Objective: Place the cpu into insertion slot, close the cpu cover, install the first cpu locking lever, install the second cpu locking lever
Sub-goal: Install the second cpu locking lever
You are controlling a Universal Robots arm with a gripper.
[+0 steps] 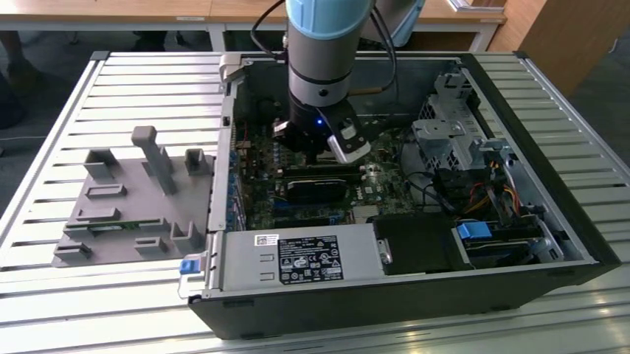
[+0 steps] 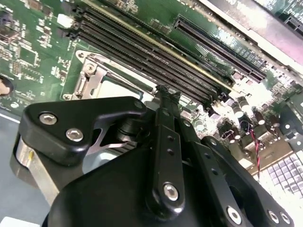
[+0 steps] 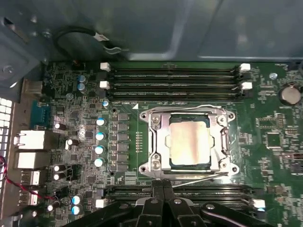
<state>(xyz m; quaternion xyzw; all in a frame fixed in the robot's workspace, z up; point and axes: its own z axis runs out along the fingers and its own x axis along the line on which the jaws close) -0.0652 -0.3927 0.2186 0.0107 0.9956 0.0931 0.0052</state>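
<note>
hovering fingers (image 3: 163, 187) beside cpu cover (image 3: 189, 142), memory slots (image 3: 175, 78) beyond

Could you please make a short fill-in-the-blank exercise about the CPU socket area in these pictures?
1. In the first wrist view, the cpu lies inside the insertion ____.
2. The cpu cover is ____ over the chip.
3. The motherboard is ____ in colour.
4. In the exterior view, the arm reaches into an open computer ____.

Missing words: slot; closed; green; case
</note>
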